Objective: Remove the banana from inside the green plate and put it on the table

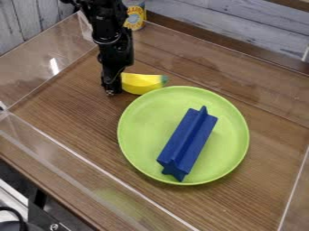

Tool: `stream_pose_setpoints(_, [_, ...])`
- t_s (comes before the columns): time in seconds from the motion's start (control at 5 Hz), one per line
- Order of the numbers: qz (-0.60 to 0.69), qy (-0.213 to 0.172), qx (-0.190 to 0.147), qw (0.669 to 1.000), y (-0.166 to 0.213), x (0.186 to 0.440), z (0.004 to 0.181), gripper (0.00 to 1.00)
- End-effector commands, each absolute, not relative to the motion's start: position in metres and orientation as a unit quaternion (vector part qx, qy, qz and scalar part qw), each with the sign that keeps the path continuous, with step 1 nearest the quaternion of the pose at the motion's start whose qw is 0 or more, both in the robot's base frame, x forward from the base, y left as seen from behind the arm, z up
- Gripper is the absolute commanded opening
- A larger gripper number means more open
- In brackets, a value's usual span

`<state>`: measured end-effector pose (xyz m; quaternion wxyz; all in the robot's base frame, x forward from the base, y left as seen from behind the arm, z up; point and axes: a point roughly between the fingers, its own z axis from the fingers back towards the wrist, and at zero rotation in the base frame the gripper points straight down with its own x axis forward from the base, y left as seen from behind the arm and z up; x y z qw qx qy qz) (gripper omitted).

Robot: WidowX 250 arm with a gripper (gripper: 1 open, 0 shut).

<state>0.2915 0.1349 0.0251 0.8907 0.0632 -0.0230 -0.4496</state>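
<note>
Your claw [112, 87] points straight down at the desk [72, 117], just beyond the upper-left rim of the green plate [145, 122]. Its jaws stand narrow and are closed on the left end of the banana [144, 83]. From this view you cannot tell whether the fingertips touch the wood.

The banana is outside the green plate, just beside its upper-left rim, low over the desk or resting on it; the view does not settle which. Its yellow body runs rightward from the claw, roughly along the plate's far edge. You cannot tell whether it touches the rim.

The green plate lies flat on the desk, right of and nearer the camera than the claw. A long blue block [187, 142] lies inside the plate, set diagonally from the plate's lower centre toward its upper right.

Clear acrylic walls [49, 63] enclose the desk on the sides away from the plate. A small yellow item [134, 14] stands behind the arm, well beyond the plate; it is too obscured to identify.
</note>
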Motion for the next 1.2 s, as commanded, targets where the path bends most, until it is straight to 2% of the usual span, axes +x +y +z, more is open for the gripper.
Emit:
stream_pose_setpoints(0.0, [-0.441, -0.027, 0.063, 0.895, 0.137, 0.294, 0.031, 1.0])
stream_pose_setpoints(0.2, [-0.432, -0.026, 0.053, 0.9, 0.133, 0.295, 0.035, 1.0])
stream_pose_setpoints(1.0, [-0.395, -0.032, 0.044, 0.917, 0.11, 0.311, 0.07, 1.0])
